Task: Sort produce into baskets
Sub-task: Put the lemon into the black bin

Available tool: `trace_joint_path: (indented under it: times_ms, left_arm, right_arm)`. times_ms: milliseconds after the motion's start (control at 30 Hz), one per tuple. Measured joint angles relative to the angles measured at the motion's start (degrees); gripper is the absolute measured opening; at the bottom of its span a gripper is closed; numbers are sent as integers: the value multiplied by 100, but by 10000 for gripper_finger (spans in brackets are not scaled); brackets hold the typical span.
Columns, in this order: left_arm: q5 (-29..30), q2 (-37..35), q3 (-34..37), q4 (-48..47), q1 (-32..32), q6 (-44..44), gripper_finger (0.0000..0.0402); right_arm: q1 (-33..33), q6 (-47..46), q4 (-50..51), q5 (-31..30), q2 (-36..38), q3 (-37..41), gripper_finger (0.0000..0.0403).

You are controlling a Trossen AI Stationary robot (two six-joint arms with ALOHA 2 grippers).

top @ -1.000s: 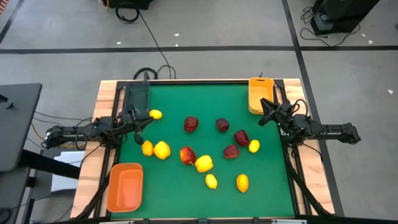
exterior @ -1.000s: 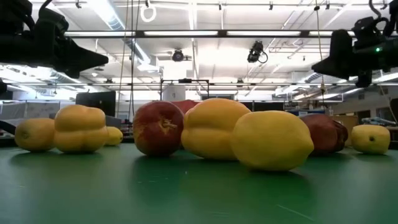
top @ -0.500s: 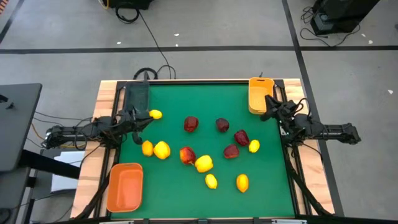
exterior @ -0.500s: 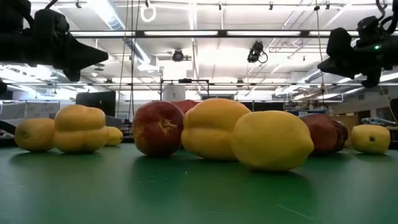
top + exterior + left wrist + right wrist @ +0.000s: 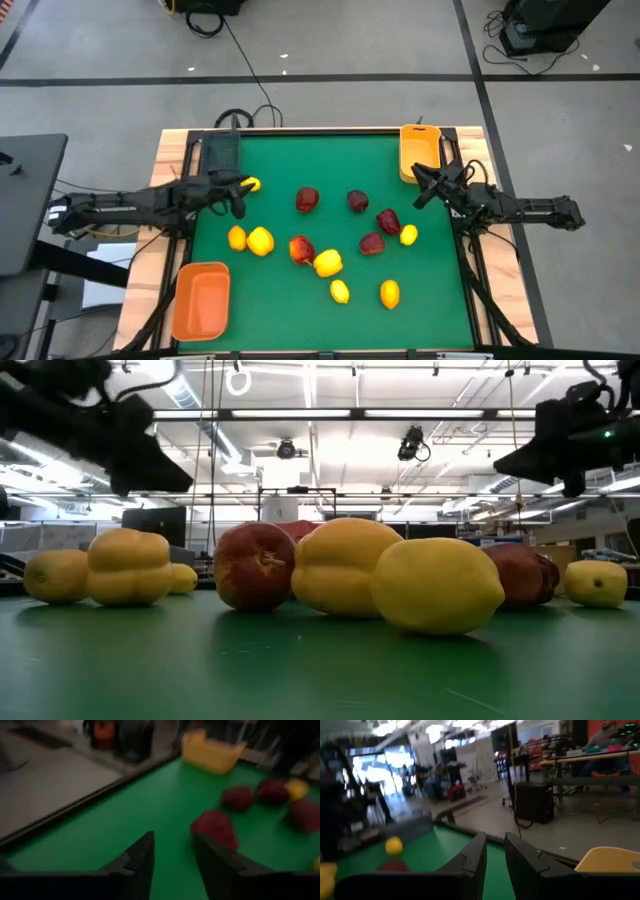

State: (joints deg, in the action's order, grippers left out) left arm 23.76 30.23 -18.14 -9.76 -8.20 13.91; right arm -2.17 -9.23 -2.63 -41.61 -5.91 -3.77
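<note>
The black basket [image 5: 222, 152], yellow-orange basket [image 5: 419, 153] and deep orange basket [image 5: 201, 300] hold nothing visible. The left gripper [image 5: 172, 857] has its fingers spread; the right gripper [image 5: 495, 851] has its fingers slightly parted, empty.

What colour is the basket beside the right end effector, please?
Yellow-orange; the basket shows best in the high view, at the table's far right corner.

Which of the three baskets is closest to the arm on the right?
The yellow basket at the table's far right corner. The right gripper hovers just beside it; the black basket and orange basket sit on the left.
</note>
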Motion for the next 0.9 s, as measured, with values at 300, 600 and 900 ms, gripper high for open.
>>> trace_joint_path:
  times_ms: [300, 600, 900]
  left_arm:
    - [-225, 2420, -2061, -2470, -498, -1076, 241]
    - [-991, 4189, -2764, -3045, -1585, -2073, 247]
    - [-1146, 5073, -2774, -3023, -2001, -3455, 247]
  right_arm:
    - [0, -228, 325, 543, -916, 0, 135]
    - [9, -247, -670, 885, -2016, 0, 231]
    - [-27, 180, -1720, 840, -2845, 0, 315]
